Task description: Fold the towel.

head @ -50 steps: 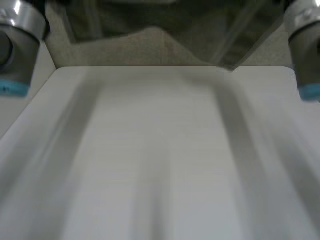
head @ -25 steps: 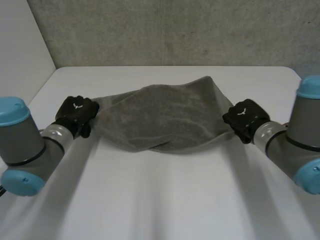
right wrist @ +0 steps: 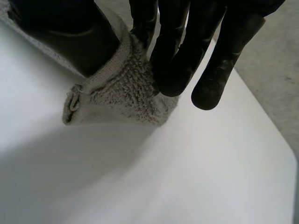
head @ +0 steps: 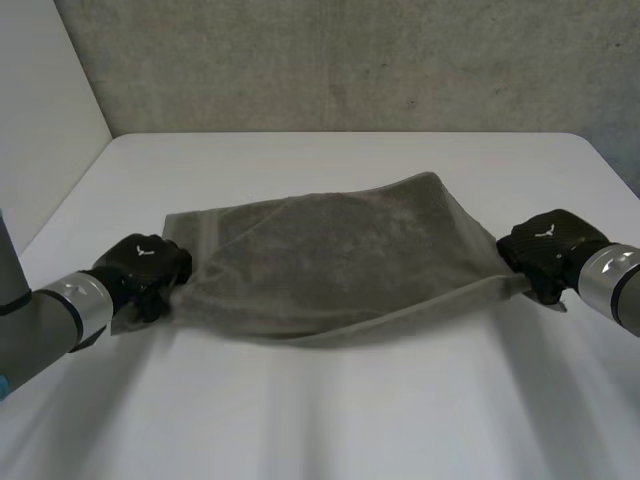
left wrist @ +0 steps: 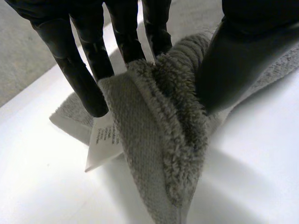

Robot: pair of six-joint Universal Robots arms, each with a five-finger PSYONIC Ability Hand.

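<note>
A grey towel (head: 330, 255) lies doubled over across the middle of the white table (head: 330, 420), its folded layers stretched between my two hands. My left hand (head: 145, 265) is at the towel's left end. In the left wrist view the thumb (left wrist: 233, 60) and fingers (left wrist: 124, 37) pinch a raised ridge of the towel (left wrist: 159, 130), and a white label (left wrist: 105, 140) hangs below one finger. My right hand (head: 545, 245) is at the towel's right end. There its thumb (right wrist: 70, 32) and fingers (right wrist: 177, 60) clamp a corner of the towel (right wrist: 121, 98) just above the table.
A white wall panel (head: 40, 130) runs along the table's left side. A grey concrete wall (head: 350, 60) lies beyond the far edge. The right edge of the table (right wrist: 275, 140) passes close to my right hand.
Both hands have come nearer and moved apart, the right hand outward to the right. The towel, sagging between them half a second ago, now lies flatter and wider on the table.
</note>
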